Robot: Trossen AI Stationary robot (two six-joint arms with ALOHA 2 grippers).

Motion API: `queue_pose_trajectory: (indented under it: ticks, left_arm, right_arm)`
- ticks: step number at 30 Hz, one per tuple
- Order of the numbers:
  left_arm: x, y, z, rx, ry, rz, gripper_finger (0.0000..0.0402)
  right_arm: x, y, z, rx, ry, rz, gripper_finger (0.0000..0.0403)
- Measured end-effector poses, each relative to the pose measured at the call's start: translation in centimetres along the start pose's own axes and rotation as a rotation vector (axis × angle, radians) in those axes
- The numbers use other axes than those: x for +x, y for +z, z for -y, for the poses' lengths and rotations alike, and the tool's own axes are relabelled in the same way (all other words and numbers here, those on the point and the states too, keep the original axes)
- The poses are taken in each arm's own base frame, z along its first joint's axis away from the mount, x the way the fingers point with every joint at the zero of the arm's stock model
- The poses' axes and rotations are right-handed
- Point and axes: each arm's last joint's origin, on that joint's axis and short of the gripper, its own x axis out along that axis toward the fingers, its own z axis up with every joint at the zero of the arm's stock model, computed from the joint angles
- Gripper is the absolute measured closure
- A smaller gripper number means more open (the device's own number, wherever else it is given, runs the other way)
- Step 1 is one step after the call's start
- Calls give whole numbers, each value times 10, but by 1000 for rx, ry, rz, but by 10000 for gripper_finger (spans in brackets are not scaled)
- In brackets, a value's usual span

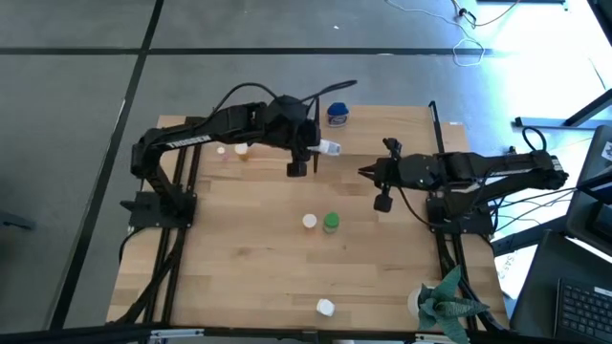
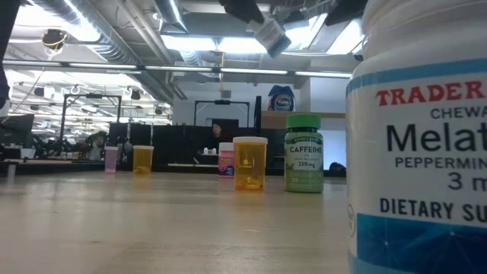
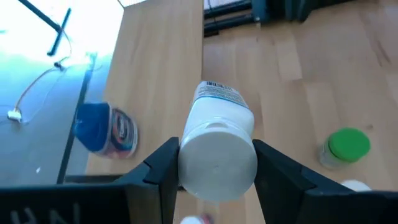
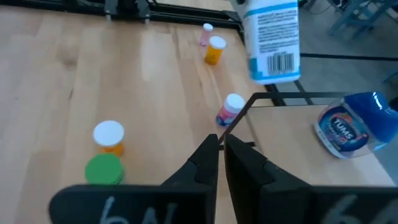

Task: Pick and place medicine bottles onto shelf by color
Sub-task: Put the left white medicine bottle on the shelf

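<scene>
My left gripper (image 1: 320,150) is over the table's far middle, shut on a white medicine bottle (image 1: 329,147), which hangs in the air in the low view (image 2: 270,35). The shelf (image 1: 402,126) stands at the far right; a blue bottle (image 1: 337,115) stands on its board. My right gripper (image 1: 367,172) hovers shut beside the shelf's near edge, touching nothing. A green bottle (image 1: 331,224) and a white-capped orange one (image 1: 310,222) stand mid-table. Another orange bottle (image 1: 242,150) and a pink one (image 1: 222,151) stand far left, and a second pink bottle (image 4: 229,109) stands by the shelf's upright. My left gripper pinches the white bottle between its two fingers at the cap end (image 3: 217,163), one finger on each side, lying across it. The bottle is lifted clear of the table and tilted, its base (image 3: 217,93) pointing away from the wrist toward the shelf.
A large white melatonin bottle (image 2: 418,152) stands at the near edge close to the low camera, also seen from above (image 1: 326,307). A green paper-like plant (image 1: 448,302) sits at the near right corner. Bare wood lies across the table's left and middle.
</scene>
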Motion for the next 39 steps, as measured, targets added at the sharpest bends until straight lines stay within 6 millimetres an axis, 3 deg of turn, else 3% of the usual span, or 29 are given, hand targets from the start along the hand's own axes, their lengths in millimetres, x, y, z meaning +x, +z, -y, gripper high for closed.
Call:
queue_pose_trajectory:
  ticks: [4, 22, 39]
  left_arm:
    - [0, 0, 0, 1, 2, -3, 250]
    - [0, -1, 0, 0, 1, -7, 250]
    - [0, -1, 0, -6, 2, -6, 251]
  right_arm:
    - [4, 2, 4, -19, -20, 8, 359]
    - [32, 21, 8, -124, -91, 143, 214]
    - [62, 22, 41, -71, -36, 181, 204]
